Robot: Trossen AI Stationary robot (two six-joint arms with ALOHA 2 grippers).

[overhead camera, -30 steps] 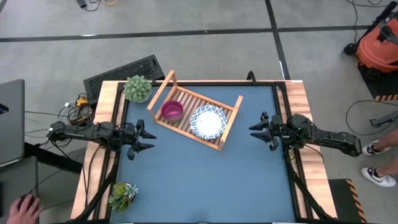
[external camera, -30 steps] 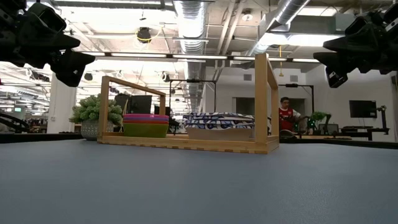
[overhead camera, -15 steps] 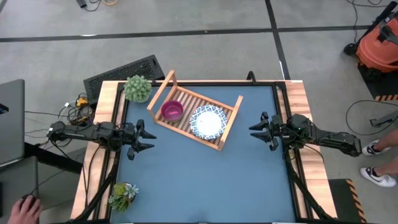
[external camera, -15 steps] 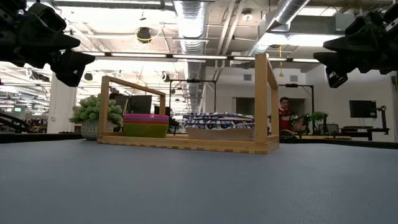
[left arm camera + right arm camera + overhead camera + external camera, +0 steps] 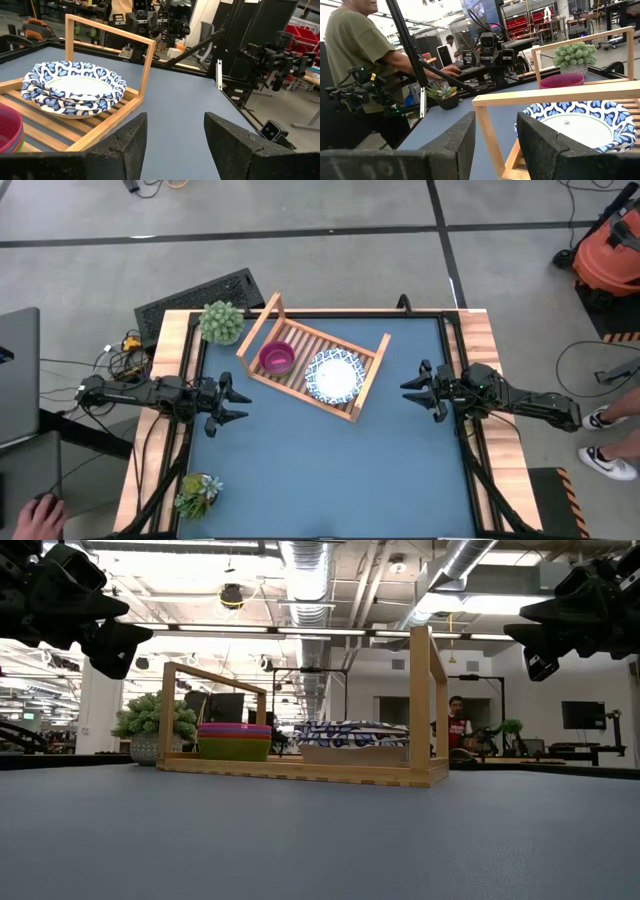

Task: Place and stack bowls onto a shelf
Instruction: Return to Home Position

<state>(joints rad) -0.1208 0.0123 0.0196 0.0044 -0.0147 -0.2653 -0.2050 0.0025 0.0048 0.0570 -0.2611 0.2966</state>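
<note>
The light wooden slatted shelf lies on the blue table, turned at an angle, with an upright frame rail at each end. It holds two stacks side by side. One is a nested stack of small plain bowls, magenta on top and green at the bottom. Just beside it, two wide, shallow white bowls with blue patterned rims sit one inside the other, upright, near one end rail.

Quick tally from me: one shelf, two white patterned bowls, one stack of small bowls (can't count the layers), two plants, far plant and near plant, plus my left claw and right claw.
</note>
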